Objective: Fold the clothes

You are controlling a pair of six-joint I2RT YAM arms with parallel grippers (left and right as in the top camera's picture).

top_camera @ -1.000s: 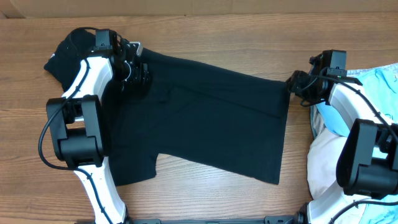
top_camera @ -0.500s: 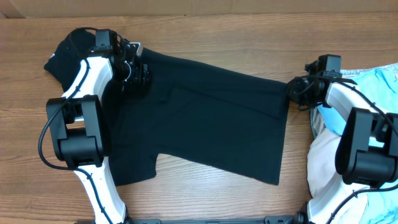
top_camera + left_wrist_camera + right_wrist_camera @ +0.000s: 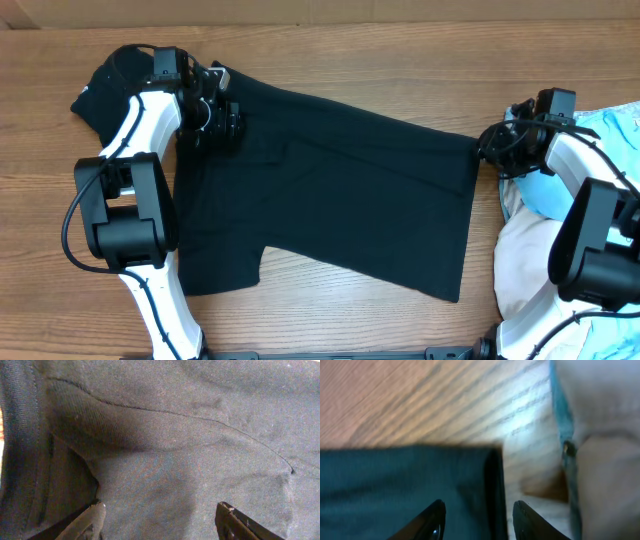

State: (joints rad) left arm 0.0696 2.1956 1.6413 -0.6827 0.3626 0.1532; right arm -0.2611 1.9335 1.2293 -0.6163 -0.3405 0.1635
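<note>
Overhead view bright, even, sharp; left wrist view dim but sharp; right wrist view blurred, glare on wood.

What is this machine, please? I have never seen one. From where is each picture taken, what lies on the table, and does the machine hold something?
These are two robot arms at a wooden table, each ending in a two-finger gripper. One picture comes from a camera above the table; the two others come from cameras on the wrists, so you see each arm's own fingers at the bottom edge.

A black shirt lies spread flat on the table. At the right edge is a pile of other clothes, light blue and white.

The left gripper is over the shirt's upper left part. Its fingers stand wide apart above the cloth and hold nothing. The right gripper is at the shirt's upper right corner; its fingers stand apart with the shirt's edge between them. Whether they pinch it I cannot tell.
</note>
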